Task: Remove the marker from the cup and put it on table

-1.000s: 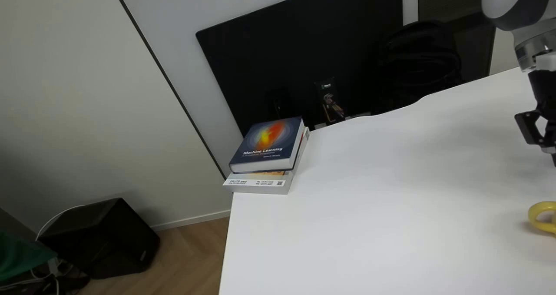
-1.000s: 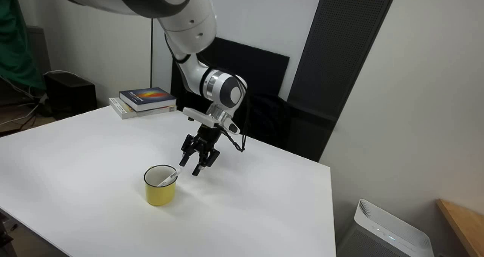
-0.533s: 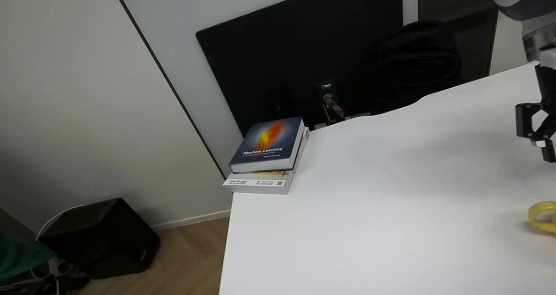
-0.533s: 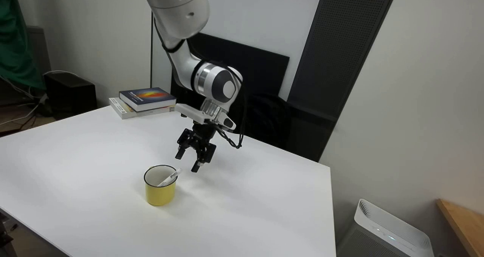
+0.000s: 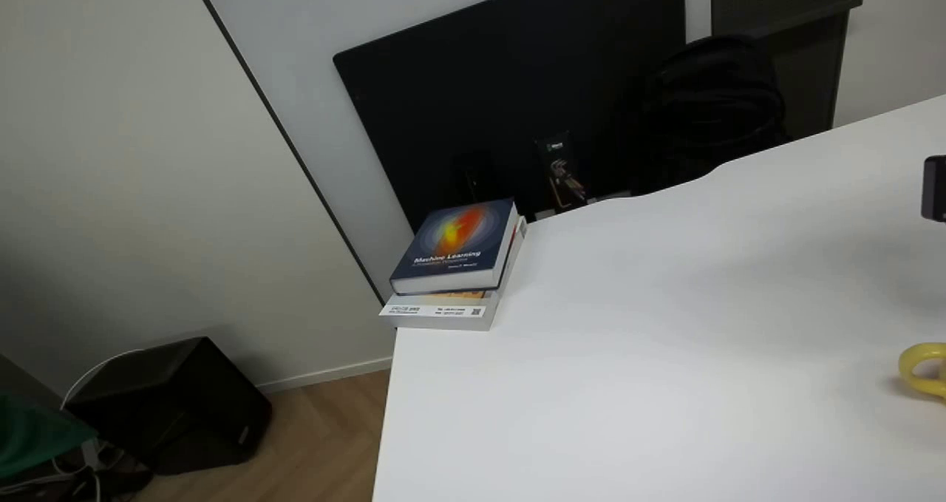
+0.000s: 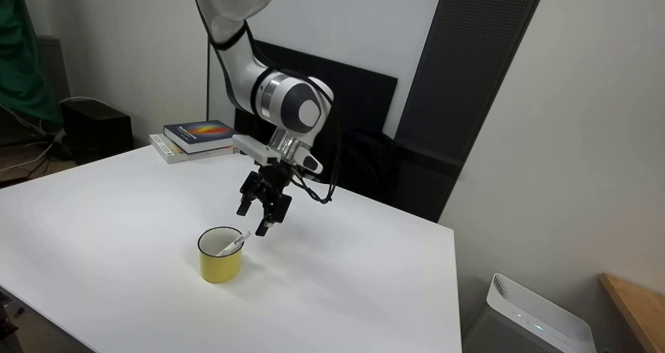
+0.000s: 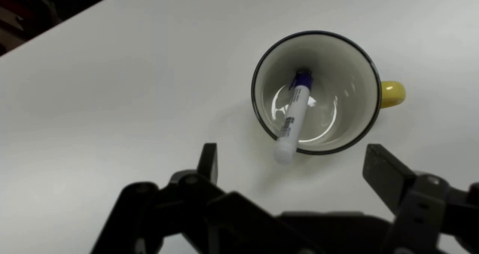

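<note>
A yellow cup (image 6: 220,270) with a dark rim stands upright on the white table (image 6: 337,290). A white marker (image 6: 234,244) leans inside it. In the wrist view the cup (image 7: 348,93) is seen from above, with the marker (image 7: 295,115) cap-down, its purple cap at the bottom and its white end sticking out over the rim. My gripper (image 6: 252,218) is open and empty, above the table beside the cup. In the wrist view the marker's end lies between the open fingers (image 7: 293,164), touching neither. In an exterior view only the cup's handle (image 5: 924,350) shows at the right edge.
Two stacked books (image 6: 202,137) lie at the table's far corner, also seen in an exterior view (image 5: 451,251). A black panel (image 5: 517,95) and a backpack (image 5: 713,110) stand behind the table. A white appliance (image 6: 535,316) stands beyond the table's side.
My open gripper has shifted left and slightly up in an exterior view, and has moved almost out of frame to the right in an exterior view. The cup and marker have not moved.
</note>
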Action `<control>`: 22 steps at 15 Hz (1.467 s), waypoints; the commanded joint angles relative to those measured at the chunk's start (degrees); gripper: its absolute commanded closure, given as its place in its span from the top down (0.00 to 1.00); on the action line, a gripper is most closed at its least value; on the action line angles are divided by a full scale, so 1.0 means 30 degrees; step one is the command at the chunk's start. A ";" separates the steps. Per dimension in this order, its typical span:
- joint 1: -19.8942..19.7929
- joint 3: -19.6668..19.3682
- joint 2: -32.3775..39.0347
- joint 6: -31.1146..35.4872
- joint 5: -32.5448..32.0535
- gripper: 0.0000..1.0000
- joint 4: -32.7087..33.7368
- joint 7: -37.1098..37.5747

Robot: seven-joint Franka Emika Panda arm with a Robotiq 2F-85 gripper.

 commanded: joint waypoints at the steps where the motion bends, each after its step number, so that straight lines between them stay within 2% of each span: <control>1: -0.0343 -0.0170 -0.2414 0.1721 0.0985 1.00 -0.3172 0.0233; 6: -0.1525 0.0040 -0.3813 0.4383 0.2954 1.00 -0.5375 -0.1194; 11: -0.2900 0.0391 -0.3344 0.5039 0.5068 1.00 -0.5384 -0.3242; 15: -0.3160 0.0344 -0.2594 0.4878 0.5405 1.00 -0.4852 -0.3369; 22: -0.3076 0.0897 -0.1639 0.5854 0.6414 1.00 -0.4785 -0.3207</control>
